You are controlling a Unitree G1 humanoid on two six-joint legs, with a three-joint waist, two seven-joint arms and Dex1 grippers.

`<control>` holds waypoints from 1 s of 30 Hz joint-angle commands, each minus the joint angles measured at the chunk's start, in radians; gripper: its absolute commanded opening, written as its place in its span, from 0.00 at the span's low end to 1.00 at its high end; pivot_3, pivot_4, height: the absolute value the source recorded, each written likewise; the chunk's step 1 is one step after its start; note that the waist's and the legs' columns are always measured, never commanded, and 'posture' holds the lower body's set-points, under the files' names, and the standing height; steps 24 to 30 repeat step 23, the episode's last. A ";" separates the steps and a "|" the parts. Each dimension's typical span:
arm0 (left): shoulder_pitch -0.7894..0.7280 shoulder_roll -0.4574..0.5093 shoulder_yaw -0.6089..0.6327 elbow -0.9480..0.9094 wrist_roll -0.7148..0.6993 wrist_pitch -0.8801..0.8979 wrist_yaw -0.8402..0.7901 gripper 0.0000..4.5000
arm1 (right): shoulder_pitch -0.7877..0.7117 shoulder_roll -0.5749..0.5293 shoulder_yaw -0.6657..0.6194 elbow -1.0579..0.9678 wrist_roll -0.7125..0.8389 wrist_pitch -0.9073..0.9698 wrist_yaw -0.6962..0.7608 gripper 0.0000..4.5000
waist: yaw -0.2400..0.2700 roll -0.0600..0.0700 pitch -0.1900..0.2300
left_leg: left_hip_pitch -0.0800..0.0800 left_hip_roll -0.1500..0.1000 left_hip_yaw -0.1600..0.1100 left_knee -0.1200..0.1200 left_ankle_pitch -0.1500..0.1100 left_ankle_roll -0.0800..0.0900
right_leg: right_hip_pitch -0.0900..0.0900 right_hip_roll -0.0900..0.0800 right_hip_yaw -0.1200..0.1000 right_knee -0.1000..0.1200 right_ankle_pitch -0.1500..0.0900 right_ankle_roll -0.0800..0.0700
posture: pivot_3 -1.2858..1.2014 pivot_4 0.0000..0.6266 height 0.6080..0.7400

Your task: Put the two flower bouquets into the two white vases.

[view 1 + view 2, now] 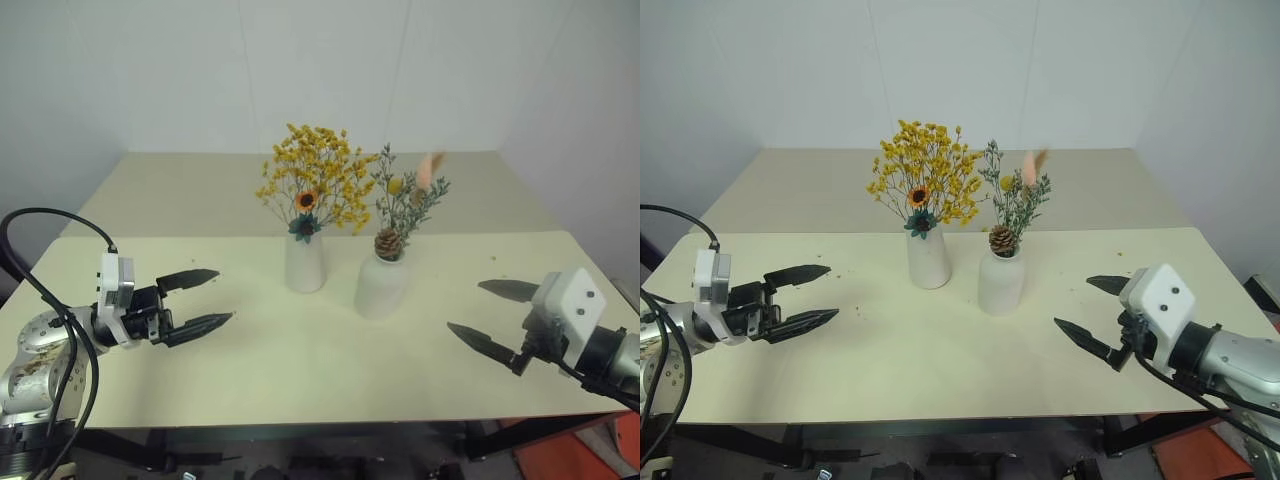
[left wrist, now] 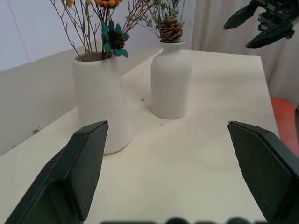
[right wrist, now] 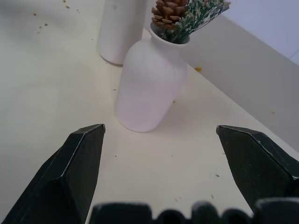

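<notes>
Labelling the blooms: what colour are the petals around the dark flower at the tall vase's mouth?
Teal petals; left wrist view.

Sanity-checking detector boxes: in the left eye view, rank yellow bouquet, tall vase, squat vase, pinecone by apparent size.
1. yellow bouquet
2-3. squat vase and tall vase: too alike to rank; the squat one also stands nearer.
4. pinecone

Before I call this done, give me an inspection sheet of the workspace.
Surface: cream table, small crumbs scattered.
Job's things: yellow bouquet stands in tall vase; grey-green bouquet in squat vase; both upright, side by side.
Clutter: nothing seen.
Grippers: left gripper and right gripper open, empty, apart from the vases.
Cables: black cable loops over the left arm.
Surroundings: white walls; orange object below the table.
</notes>
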State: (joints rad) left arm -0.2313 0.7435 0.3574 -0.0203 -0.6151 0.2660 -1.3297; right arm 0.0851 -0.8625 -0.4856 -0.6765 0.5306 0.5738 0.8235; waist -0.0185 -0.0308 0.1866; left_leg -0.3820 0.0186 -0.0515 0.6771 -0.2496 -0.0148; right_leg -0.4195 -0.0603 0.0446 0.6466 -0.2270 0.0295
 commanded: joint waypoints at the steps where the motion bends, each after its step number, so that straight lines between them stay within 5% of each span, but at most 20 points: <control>1: -0.026 0.013 -0.037 -0.025 -0.008 -0.009 -0.016 0.99 | 0.004 -0.031 -0.078 0.018 0.024 -0.008 0.027 1.00 | 0.001 0.000 0.000 | 0.000 0.000 0.000 0.000 0.000 0.000 | 0.000 0.000 0.000 0.000 0.000 0.000 | 0.52 0.24 1.00; 9: -0.068 0.005 -0.089 0.009 0.004 -0.024 -0.019 0.99 | 0.020 -0.059 -0.156 0.036 0.103 0.056 0.073 1.00 | 0.001 0.000 0.000 | -0.001 0.000 0.000 0.000 0.000 0.000 | 0.000 0.000 0.000 0.000 0.000 -0.001 | 0.52 0.24 1.00; 30: -0.136 0.012 -0.116 0.068 0.019 -0.044 -0.047 0.99 | 0.061 -0.026 -0.140 0.005 0.022 -0.009 -0.003 1.00 | 0.003 0.000 0.000 | -0.001 0.000 0.000 0.000 0.000 0.000 | 0.000 0.000 0.000 0.000 0.000 0.000 | 0.52 0.24 1.00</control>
